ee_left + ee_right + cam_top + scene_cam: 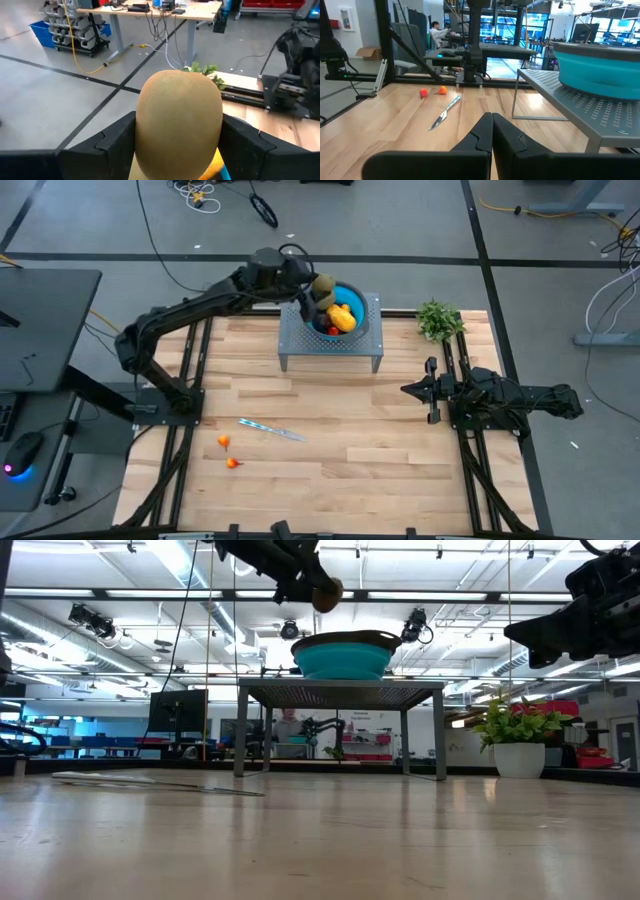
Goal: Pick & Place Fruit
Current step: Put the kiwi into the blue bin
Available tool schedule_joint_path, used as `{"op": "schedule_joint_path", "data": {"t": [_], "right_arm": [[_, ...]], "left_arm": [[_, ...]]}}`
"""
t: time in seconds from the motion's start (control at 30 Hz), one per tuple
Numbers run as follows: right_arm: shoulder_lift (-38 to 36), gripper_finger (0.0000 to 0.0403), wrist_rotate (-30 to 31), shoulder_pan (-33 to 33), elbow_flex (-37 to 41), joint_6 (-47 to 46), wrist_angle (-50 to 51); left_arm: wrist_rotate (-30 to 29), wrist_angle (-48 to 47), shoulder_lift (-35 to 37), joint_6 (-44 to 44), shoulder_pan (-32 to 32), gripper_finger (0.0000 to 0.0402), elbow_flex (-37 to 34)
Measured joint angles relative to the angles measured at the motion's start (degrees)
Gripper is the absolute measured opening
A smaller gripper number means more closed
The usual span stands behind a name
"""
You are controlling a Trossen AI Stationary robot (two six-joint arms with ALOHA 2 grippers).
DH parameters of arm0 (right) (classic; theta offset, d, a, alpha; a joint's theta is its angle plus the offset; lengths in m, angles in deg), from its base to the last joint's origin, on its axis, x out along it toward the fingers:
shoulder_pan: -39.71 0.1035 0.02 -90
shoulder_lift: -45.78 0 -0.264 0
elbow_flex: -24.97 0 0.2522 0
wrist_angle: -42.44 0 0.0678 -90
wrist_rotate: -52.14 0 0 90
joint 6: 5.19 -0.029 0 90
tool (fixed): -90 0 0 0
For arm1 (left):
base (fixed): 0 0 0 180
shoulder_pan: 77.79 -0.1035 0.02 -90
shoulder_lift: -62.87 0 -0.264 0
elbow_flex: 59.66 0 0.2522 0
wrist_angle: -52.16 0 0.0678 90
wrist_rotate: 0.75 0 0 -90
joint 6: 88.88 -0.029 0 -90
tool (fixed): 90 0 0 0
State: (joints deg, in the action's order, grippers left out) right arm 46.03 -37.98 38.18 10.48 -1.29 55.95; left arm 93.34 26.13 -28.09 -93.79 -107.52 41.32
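Note:
My left gripper [319, 290] is shut on a brown-green kiwi [180, 115] above the far left part of a blue bowl [352, 298]. The bowl stands on a grey perforated stand [330, 345] at the table's far middle. A yellow-orange fruit [343, 317] and something red [333, 330] lie inside the bowl. Two tiny red-orange fruits [224, 441] [233, 463] lie on the wood near the left front. My right gripper [408, 390] waits shut at the right side, over the table. My left gripper pinches the kiwi's two opposite sides [145, 135] between its two fingers [112, 142]. The fingers come from the table's left, almost level and slanting a little down. The kiwi's rounded end sticks out past them. It hangs clear above the bowl's rim [345, 638].
A slim silvery-blue knife [271, 430] lies on the wood left of centre, near the small fruits. A potted green plant [438, 320] stands at the far right corner. Black frame rails run along both table sides. Bare wood lies between the stand and the front edge.

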Motion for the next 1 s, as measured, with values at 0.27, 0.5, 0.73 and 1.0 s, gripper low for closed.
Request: {"op": "schedule_joint_path", "data": {"t": [0.27, 0.5, 0.73, 1.0], "right_arm": [[0.02, 0.0007, -0.01, 0.00, 0.00, 0.00, -0.03], [0.02, 0.0007, 0.02, -0.01, 0.00, 0.00, -0.01], [0.02, 0.0007, 0.02, 0.00, 0.00, 0.00, 0.01], [0.02, 0.0007, 0.02, -0.01, 0.00, 0.00, 0.01]], "left_arm": [[2.40, -0.88, -4.15, 1.16, -0.15, 0.0249, -0.11], [3.44, -1.14, -5.26, 0.93, -0.58, 0.0249, -0.21], [3.68, -1.72, -5.67, 1.52, -1.14, 0.0249, -0.35], [5.69, -1.69, -5.71, 1.57, -1.11, 0.0257, -0.35]]}}
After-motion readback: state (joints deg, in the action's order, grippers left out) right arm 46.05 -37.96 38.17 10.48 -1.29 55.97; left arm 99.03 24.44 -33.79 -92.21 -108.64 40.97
